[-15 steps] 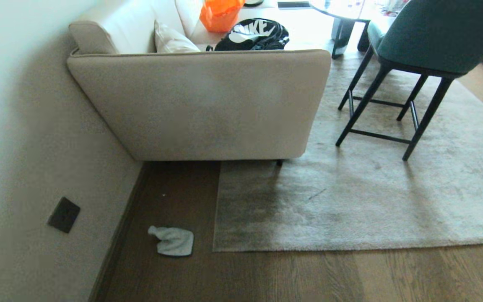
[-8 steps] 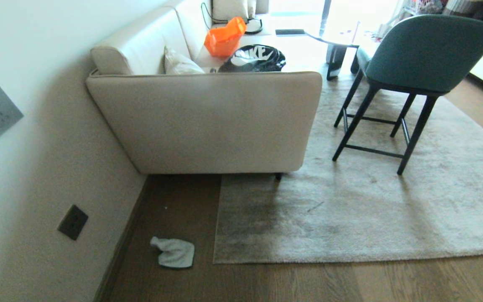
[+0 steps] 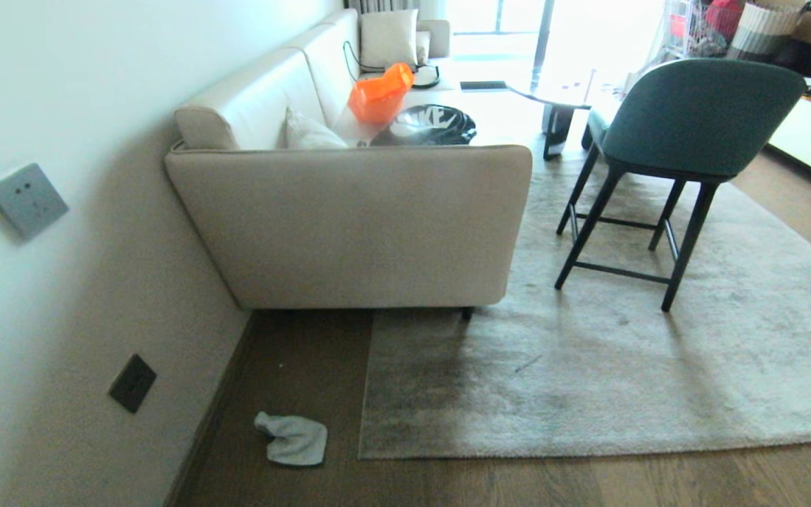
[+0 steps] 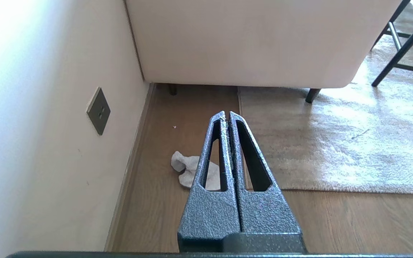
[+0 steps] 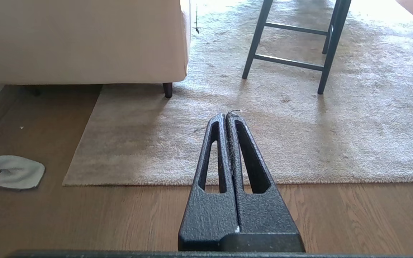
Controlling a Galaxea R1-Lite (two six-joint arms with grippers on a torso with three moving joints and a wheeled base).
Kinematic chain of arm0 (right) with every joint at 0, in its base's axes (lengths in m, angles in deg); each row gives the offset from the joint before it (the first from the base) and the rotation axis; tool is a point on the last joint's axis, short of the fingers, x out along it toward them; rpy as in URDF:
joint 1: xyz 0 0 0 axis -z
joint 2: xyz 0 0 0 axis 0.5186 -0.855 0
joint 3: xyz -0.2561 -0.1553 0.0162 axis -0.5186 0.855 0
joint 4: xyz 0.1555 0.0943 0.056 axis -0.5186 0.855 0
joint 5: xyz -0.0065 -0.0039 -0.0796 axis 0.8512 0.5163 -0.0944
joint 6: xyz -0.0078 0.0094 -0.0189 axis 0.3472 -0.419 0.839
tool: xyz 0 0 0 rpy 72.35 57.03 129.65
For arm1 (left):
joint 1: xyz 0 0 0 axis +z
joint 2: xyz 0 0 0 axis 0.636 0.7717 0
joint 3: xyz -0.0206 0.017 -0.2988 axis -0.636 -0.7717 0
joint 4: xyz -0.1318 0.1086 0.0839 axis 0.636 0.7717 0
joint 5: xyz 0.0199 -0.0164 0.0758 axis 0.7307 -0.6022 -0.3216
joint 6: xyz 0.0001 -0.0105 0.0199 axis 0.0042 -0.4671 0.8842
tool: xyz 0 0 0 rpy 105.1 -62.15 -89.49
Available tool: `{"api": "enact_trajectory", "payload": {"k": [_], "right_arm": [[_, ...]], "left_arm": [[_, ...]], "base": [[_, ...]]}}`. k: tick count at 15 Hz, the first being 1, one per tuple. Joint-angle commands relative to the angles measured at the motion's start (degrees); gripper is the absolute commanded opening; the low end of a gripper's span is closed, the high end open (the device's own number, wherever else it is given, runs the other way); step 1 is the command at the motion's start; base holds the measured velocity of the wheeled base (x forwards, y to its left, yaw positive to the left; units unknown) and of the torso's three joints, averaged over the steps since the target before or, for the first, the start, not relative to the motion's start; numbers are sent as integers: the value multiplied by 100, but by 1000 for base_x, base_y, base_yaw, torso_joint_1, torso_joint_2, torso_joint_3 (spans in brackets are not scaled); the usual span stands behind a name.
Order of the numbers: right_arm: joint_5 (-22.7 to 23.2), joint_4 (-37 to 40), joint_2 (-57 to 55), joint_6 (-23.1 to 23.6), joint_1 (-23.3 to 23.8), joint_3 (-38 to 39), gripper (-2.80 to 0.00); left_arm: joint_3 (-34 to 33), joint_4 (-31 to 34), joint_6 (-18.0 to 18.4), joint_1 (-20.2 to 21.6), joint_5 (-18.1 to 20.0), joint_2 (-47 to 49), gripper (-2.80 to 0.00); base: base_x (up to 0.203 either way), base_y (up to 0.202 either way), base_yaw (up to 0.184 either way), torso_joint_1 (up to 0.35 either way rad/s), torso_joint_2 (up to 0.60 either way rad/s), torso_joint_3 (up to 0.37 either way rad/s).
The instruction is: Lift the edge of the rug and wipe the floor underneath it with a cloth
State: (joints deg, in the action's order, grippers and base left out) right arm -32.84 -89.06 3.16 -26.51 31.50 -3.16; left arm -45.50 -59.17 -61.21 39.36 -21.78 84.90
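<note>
Wood floor (image 3: 448, 482) bears the cloth (image 3: 294, 439) — just beside the rug edge (image 3: 518, 451).

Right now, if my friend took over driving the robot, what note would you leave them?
Left gripper: shut, empty, up above the floor, not in the head view.
Right gripper: shut, empty, hanging short of the rug's front border.
Cloth: lying crumpled on the floor between the wall and the rug's corner, apart from the rug.
Rug edge: flat on the floor; the sofa's leg and a chair stand on the rug farther back.
Done: nothing yet.
Left: pick up the cloth, lift the rug edge, wipe the floor under it.
</note>
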Motion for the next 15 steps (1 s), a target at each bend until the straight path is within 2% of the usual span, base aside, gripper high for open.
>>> {"api": "enact_trajectory", "payload": {"k": [1,15], "right_arm": [[0,-1,-7,1,0,0,-280],[0,-1,-7,1,0,0,-280]], "left_arm": [[-1,1,-3,5,-6,0,-280],[-1,1,-3,5,3,0,-280]], "base": [[0,0,0,0,0,0],[0,0,0,0,0,0]]}}
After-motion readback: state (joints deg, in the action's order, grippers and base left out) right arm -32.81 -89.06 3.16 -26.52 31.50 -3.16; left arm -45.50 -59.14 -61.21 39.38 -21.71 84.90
